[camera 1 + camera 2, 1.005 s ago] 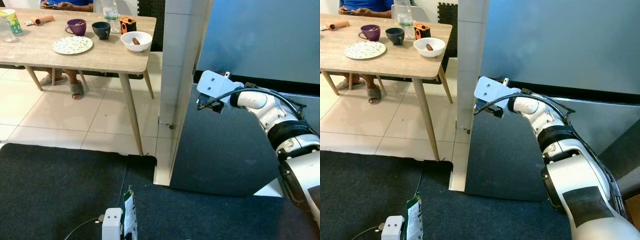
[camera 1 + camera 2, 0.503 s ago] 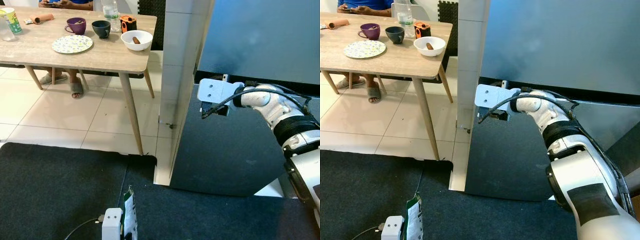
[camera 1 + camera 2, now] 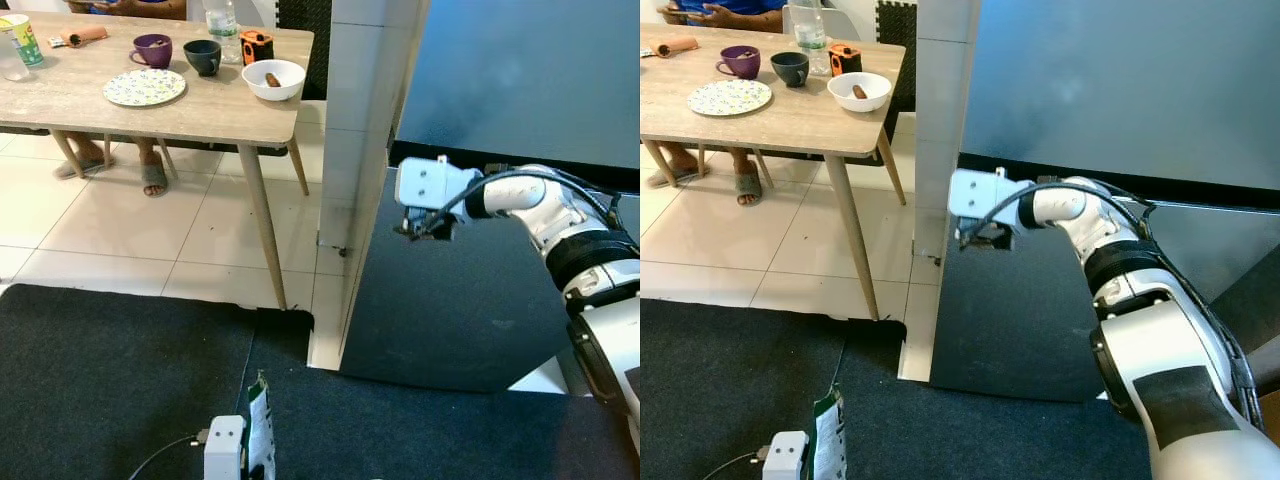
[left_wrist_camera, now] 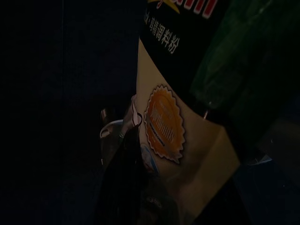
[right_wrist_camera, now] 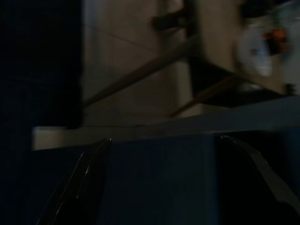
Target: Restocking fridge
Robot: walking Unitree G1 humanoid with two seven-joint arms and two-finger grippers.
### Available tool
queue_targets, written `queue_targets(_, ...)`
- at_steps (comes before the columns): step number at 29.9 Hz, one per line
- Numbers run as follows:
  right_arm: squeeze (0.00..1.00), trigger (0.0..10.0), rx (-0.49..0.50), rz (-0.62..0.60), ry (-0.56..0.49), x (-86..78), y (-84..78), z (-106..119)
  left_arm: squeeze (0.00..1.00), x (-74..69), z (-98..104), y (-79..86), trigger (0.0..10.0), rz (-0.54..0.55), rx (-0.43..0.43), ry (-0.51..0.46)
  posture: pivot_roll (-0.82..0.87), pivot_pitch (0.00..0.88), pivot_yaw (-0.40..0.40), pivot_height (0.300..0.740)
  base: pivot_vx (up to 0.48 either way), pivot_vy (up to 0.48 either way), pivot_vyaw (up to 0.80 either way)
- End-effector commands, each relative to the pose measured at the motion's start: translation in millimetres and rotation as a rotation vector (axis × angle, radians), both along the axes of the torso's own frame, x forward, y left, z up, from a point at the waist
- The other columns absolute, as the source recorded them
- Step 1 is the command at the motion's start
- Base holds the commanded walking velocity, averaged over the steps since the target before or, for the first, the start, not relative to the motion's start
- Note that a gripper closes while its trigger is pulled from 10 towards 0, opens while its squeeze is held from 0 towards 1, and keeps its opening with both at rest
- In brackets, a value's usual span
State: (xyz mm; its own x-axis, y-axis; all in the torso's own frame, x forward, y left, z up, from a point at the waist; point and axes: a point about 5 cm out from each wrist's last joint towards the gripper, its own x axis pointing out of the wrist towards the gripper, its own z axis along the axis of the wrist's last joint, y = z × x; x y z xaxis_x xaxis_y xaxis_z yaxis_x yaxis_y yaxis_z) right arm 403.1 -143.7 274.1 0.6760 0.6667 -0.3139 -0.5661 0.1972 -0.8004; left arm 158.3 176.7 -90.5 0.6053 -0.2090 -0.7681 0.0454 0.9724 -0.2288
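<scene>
in the head views, the right gripper point(image 3: 415, 228) reaches out to the top edge of the dark lower fridge door point(image 3: 450, 300), just below the seam under the grey upper door point(image 3: 520, 80); the wooden table point(image 3: 150, 105) lies well off to its left. low down, the left gripper point(image 3: 240, 455) grasps a green packet point(image 3: 258, 430). in the left wrist view, that packet point(image 4: 187, 117) fills the dark frame. in the right wrist view, the two black fingers point(image 5: 79, 183) spread wide apart, the door edge between them. judging from this, hooking a finger behind that edge squarely, then pulling straight back, should open the door cleanly.
</scene>
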Motion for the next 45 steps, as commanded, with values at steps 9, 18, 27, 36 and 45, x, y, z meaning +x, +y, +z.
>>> queue_targets(9, 0.0, 10.0, -0.136, -0.204, -0.051, 7.8, -24.6, -6.7, 0.0, -26.5, -11.5, -6.4, 10.0, 0.001, -0.025, 0.104, -0.06, 0.13, -0.107, 0.74, 0.0, 0.0, 0.0)
queue_targets(18, 0.0, 10.0, -0.206, -0.254, -0.027, 9.7, -26.7, -17.7, 0.0, -28.2, -12.0, -6.7, 10.0, 0.004, -0.026, 0.105, -0.06, 0.139, -0.109, 0.74, 0.0, 0.0, 0.0)
queue_targets(27, 0.0, 10.0, -0.444, -0.154, 0.108, 1.1, -29.3, -47.0, 0.0, -29.8, -12.6, -6.5, 10.0, 0.005, -0.026, 0.109, -0.06, 0.142, -0.111, 0.74, 0.0, 0.0, 0.0)
queue_targets(36, 0.0, 10.0, -0.523, -0.122, 0.136, -1.2, -31.7, -48.8, 0.0, -28.7, -12.2, -6.7, 10.0, 0.008, -0.028, 0.106, -0.07, 0.142, -0.114, 0.74, 0.0, 0.0, 0.0)
queue_targets(45, 0.0, 10.0, -0.538, -0.004, 0.274, -10.4, -33.4, -48.2, 0.0, -29.3, -12.5, -7.6, 10.0, 0.01, -0.031, 0.107, -0.06, 0.14, -0.117, 0.74, 0.0, 0.0, 0.0)
